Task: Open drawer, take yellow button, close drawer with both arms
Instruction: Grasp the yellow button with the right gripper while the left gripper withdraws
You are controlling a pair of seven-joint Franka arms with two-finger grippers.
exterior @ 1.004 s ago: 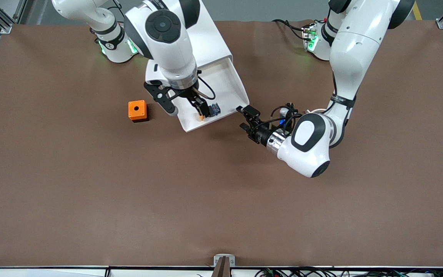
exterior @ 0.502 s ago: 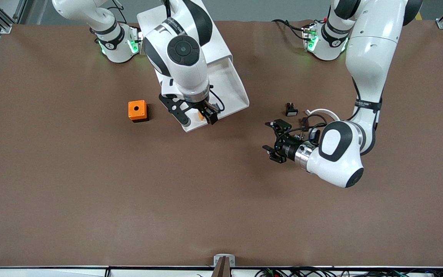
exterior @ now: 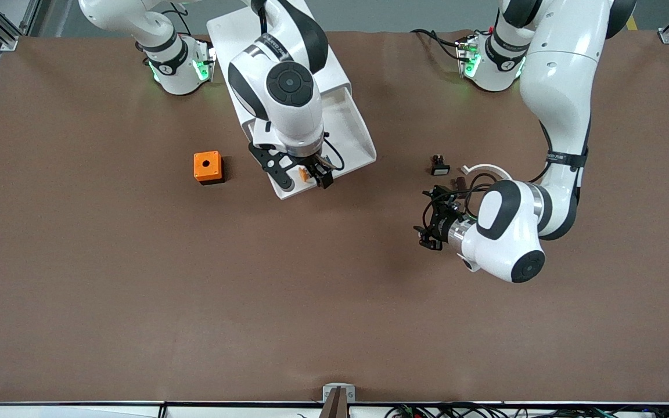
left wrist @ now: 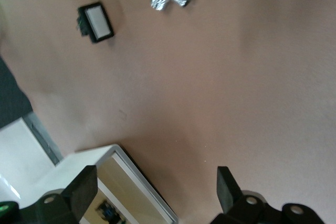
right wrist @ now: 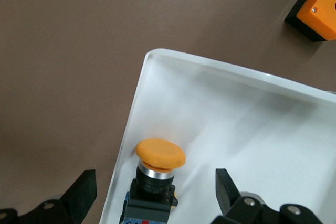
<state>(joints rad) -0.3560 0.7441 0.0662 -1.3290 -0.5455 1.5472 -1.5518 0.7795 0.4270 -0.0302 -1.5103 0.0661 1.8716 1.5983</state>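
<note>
Button (right wrist: 160, 156) now lies released in drawer (right wrist: 252, 124); both grippers' fingers apart

The button (right wrist: 157, 169) is seen lying on its side in the white drawer (right wrist: 252, 129), close against its rim near a rounded corner, orange cap pointing sideways. The right gripper (right wrist: 152, 203) is held above it, its fingers (right wrist: 228, 190) spread apart. An orange cube (right wrist: 317, 11) rests on the brown surface (right wrist: 68, 51).
</note>
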